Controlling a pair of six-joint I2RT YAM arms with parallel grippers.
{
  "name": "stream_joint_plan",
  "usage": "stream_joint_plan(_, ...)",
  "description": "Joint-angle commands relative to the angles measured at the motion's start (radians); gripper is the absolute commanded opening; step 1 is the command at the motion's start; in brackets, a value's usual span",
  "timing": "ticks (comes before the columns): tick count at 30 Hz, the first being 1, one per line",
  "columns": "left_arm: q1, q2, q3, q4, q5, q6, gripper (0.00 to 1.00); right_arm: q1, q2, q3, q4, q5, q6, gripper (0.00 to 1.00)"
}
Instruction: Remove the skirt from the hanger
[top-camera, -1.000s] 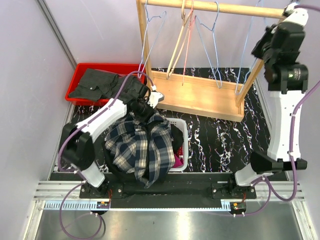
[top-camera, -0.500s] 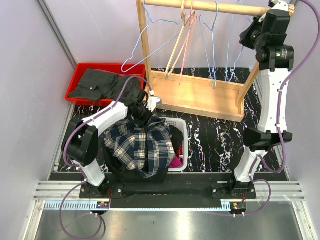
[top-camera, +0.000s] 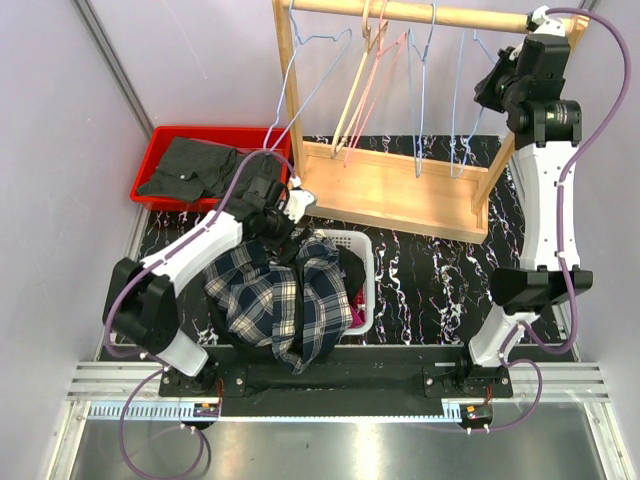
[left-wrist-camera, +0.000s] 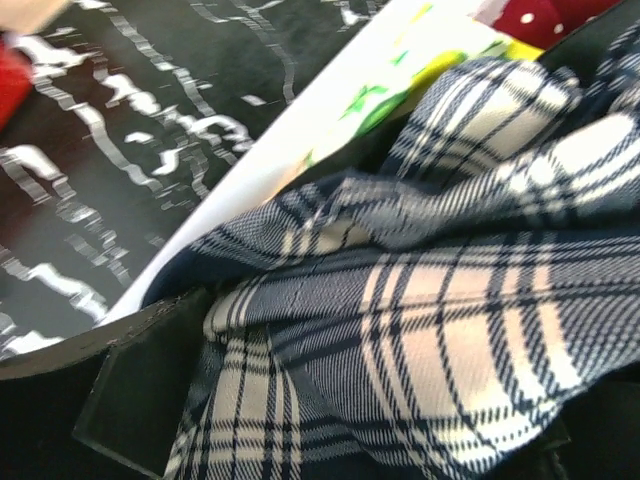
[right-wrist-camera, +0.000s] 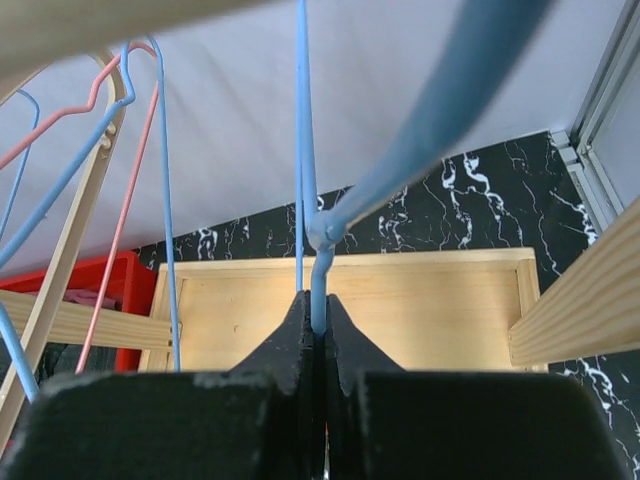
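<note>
The navy and white plaid skirt (top-camera: 270, 295) lies heaped over the white basket (top-camera: 366, 262), off the hanger. My left gripper (top-camera: 283, 213) is at the skirt's far edge. In the left wrist view its jaws stand open, with one black finger (left-wrist-camera: 130, 400) at the lower left and the loose plaid skirt (left-wrist-camera: 430, 300) lying between them. My right gripper (top-camera: 497, 85) is raised by the rack's rail. It is shut on the neck of the bare blue wire hanger (right-wrist-camera: 318, 255); the same hanger (top-camera: 463, 110) hangs down below the rail.
A wooden rack (top-camera: 400, 190) stands at the back, with several more wire and wooden hangers (top-camera: 365, 80) on its rail (top-camera: 420, 13). At the back left a red bin (top-camera: 148, 172) holds dark clothes (top-camera: 195, 165). Red and yellow garments show in the basket (left-wrist-camera: 300, 130).
My left gripper has opened and let go of the skirt, which now rests on the basket. My right arm has carried the blue hanger left and down along the rail.
</note>
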Motion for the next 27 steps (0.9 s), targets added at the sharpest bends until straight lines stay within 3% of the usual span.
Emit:
stream_joint_plan(1, 0.015, -0.098, 0.074, -0.06, -0.095, 0.027, 0.99, 0.003, -0.081, -0.082, 0.052, 0.007, -0.007, 0.0)
stream_joint_plan(5, 0.015, -0.168, 0.131, -0.141, -0.081, 0.034, 0.99, 0.001, -0.13, -0.178, 0.1, 0.005, 0.01, 0.0)
stream_joint_plan(8, 0.015, -0.202, 0.15, -0.188, -0.088, 0.051, 0.99, 0.001, -0.184, -0.261, 0.129, 0.034, 0.019, 0.36)
stream_joint_plan(9, 0.015, -0.21, 0.145, -0.198, -0.092, 0.063, 0.99, 0.001, -0.201, -0.283, 0.14, 0.048, 0.019, 0.64)
stream_joint_plan(10, 0.015, -0.216, 0.133, -0.207, -0.093, 0.068, 0.99, 0.001, -0.234, -0.324, 0.151, 0.071, 0.017, 0.81)
stream_joint_plan(12, 0.015, -0.234, 0.114, -0.23, -0.104, 0.083, 0.99, 0.001, -0.271, -0.355, 0.17, 0.081, 0.01, 0.98)
stream_joint_plan(16, 0.015, -0.273, 0.076, -0.25, -0.118, 0.092, 0.99, 0.001, -0.359, -0.398, 0.184, 0.076, 0.011, 1.0)
stream_joint_plan(20, 0.02, -0.291, 0.131, -0.311, -0.084, 0.1, 0.99, 0.003, -0.443, -0.427, 0.186, 0.039, 0.025, 1.0)
stream_joint_plan(27, 0.08, -0.285, 0.485, -0.57, 0.16, 0.129, 0.99, 0.003, -0.681, -0.589, 0.184, 0.054, 0.094, 1.0)
